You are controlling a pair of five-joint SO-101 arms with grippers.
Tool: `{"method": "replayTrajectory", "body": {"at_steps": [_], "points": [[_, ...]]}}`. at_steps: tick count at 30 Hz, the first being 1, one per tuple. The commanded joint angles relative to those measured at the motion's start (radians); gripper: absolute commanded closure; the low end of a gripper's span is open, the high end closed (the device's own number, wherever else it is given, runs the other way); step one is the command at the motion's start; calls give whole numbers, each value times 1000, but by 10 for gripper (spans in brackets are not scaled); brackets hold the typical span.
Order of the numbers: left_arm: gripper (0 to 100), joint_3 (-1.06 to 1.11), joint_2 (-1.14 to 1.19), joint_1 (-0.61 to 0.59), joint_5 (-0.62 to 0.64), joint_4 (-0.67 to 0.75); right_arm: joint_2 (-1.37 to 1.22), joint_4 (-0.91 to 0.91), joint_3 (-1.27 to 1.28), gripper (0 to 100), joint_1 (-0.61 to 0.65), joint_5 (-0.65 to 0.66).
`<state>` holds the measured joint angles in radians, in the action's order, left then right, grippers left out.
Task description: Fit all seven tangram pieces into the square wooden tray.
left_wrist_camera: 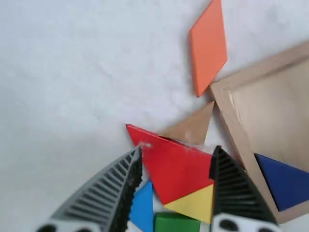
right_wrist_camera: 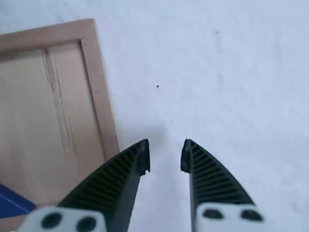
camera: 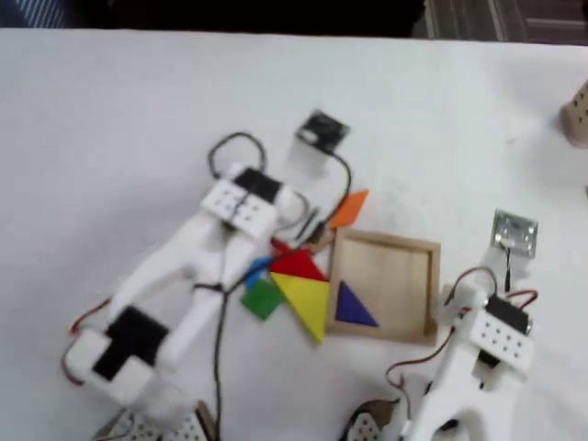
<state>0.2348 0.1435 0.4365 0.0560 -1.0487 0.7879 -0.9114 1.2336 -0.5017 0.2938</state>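
White table (camera: 110, 110) under square wooden tray (camera: 386, 241), blue triangle (camera: 354, 308) inside. Clustered outside: red triangle (camera: 296, 265), yellow triangle (camera: 310, 299), green square (camera: 262, 299); orange parallelogram (left_wrist_camera: 208, 46) by tray corner. From left wrist: tan triangle (left_wrist_camera: 193, 128) at that corner, left gripper (left_wrist_camera: 176, 152) spread astride red triangle. Right gripper (right_wrist_camera: 165, 147) slightly parted beside tray.

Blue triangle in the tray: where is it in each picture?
High view: the blue triangle lies inside the tray, at the side near the yellow triangle.
Left wrist view: inside the tray, beside a finger.
Right wrist view: its tip, inside the tray beside a finger.
Shared landmark: the tray's wooden rim.
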Motion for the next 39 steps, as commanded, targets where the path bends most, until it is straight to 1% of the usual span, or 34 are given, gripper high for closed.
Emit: {"method": "replayTrajectory", "body": {"at_steps": [1, 6, 8, 13, 17, 20, 23, 28, 32, 39], "points": [[762, -91, 73, 15, 64, -6, 24, 18, 0, 886, -7, 41], [761, -158, 91, 18, 158, 12, 24, 50, 14, 886, 36, 41], [736, -164, 93, 22, 169, 57, 24, 50, 15, 886, 42, 43], [631, -172, 93, 36, 176, 133, 24, 51, 15, 886, 41, 44], [623, -173, 93, 73, 180, 199, 24, 51, 20, 886, 41, 46], [623, -222, 116, 90, 186, 198, 24, 53, 21, 886, 42, 46], [623, -373, 216, 84, 221, 112, 24, 53, 21, 886, 42, 46], [623, -730, 456, 79, 287, -110, 24, 53, 21, 886, 42, 46], [623, -973, 648, 77, 315, -212, 24, 53, 23, 886, 42, 46], [623, -1292, 903, 64, 334, -399, 24, 53, 23, 886, 42, 46]]}}
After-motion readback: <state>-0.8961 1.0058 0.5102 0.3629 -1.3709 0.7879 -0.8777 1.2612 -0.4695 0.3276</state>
